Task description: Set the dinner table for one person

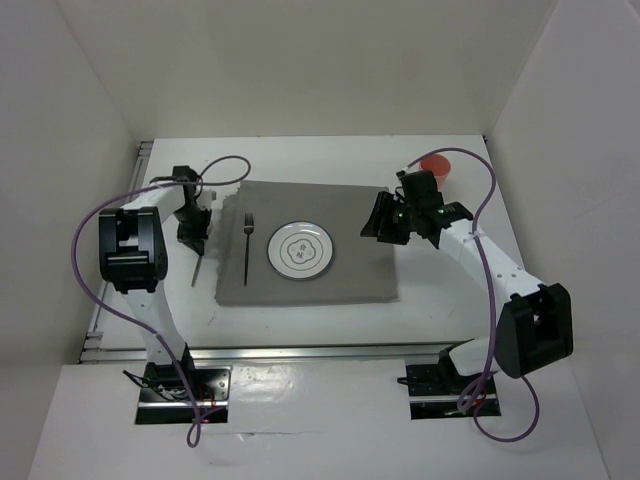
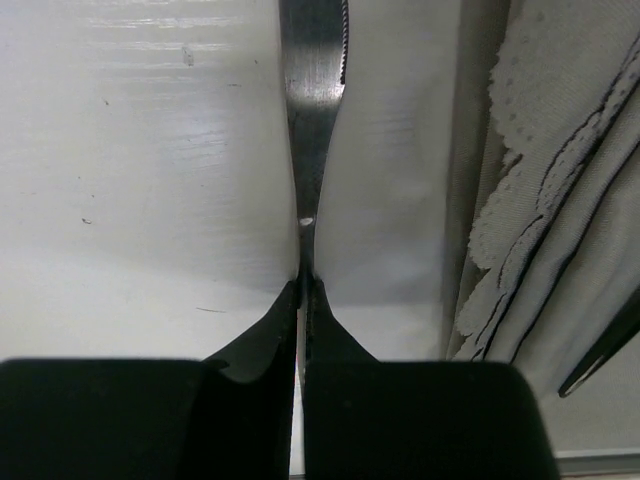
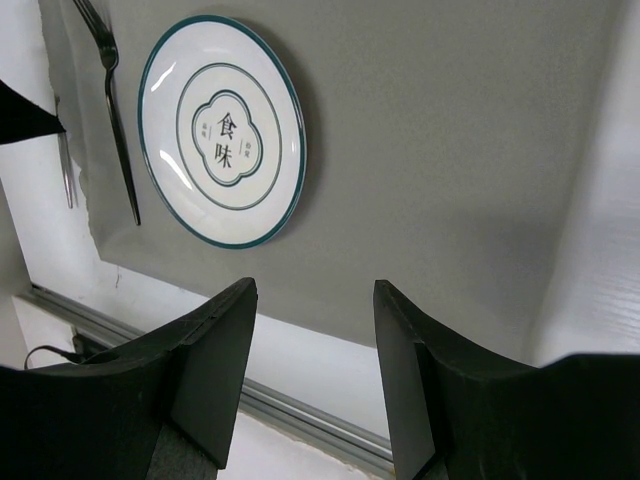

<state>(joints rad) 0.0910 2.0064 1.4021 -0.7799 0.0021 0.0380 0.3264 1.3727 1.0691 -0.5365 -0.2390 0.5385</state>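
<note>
The white dinner table [image 1: 455, 305] carries a grey placemat [image 1: 350, 280] with a white, green-rimmed plate [image 1: 300, 250] in its middle and a dark fork [image 1: 247, 245] left of the plate. My left gripper [image 1: 192, 238] is shut on a silver knife [image 1: 197, 268] over the bare table just left of the placemat. In the left wrist view the jaws [image 2: 303, 285] pinch the knife [image 2: 313, 120], its serrated blade pointing away. My right gripper [image 1: 385, 225] is open and empty above the placemat's right edge. Its view [image 3: 315, 288] shows the plate [image 3: 222, 130], fork [image 3: 115, 110] and knife [image 3: 65, 165].
A red cup [image 1: 437, 167] stands at the back right of the table, just behind my right wrist. White walls enclose the table on three sides. A metal rail [image 1: 300, 352] runs along the near edge. The placemat's frayed left edge [image 2: 560, 150] lies right of the knife.
</note>
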